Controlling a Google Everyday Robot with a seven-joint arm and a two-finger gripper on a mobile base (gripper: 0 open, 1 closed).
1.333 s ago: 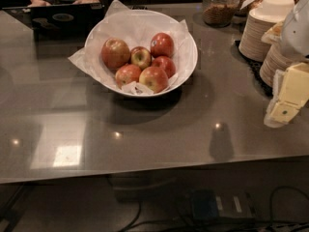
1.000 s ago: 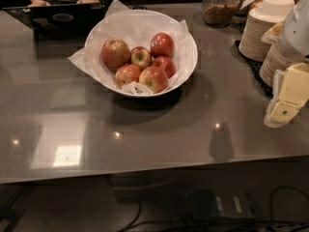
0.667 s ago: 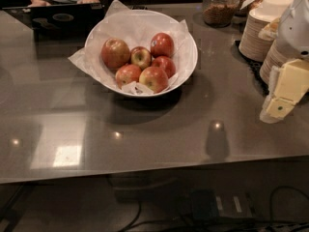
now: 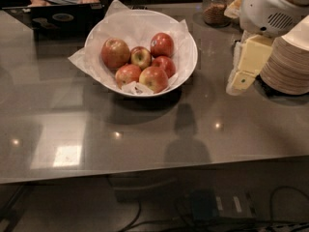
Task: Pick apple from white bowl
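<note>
**A:** Where was the claw (image 4: 240, 80) at that point?

**B:** It was off to the right of the white bowl (image 4: 192, 57), hanging well above the grey surface (image 4: 145, 139), just beside a stack of plates (image 4: 289, 64). It was well apart from the bowl and held nothing that I could see. It was wide open.

**A:** And the apple (image 4: 115, 52)?

**B:** It sat in the bowl, on the left side, resting on the crinkled paper (image 4: 140, 25). A small yellow-centred apple (image 4: 141, 57) lay just beside it on its right, and four redder ones filled the rest.

**A:** So which step was that?

**B:** The approach, I'd judge. Nothing had been gripped yet.

**A:** What did the next move call for?

**B:** The claw needed to travel leftward, over the right rim and the other fruit, then come down on the big apple from above. The apple's left flank was free, so that looked the easier side for a hold without nudging the neighbours.
</note>
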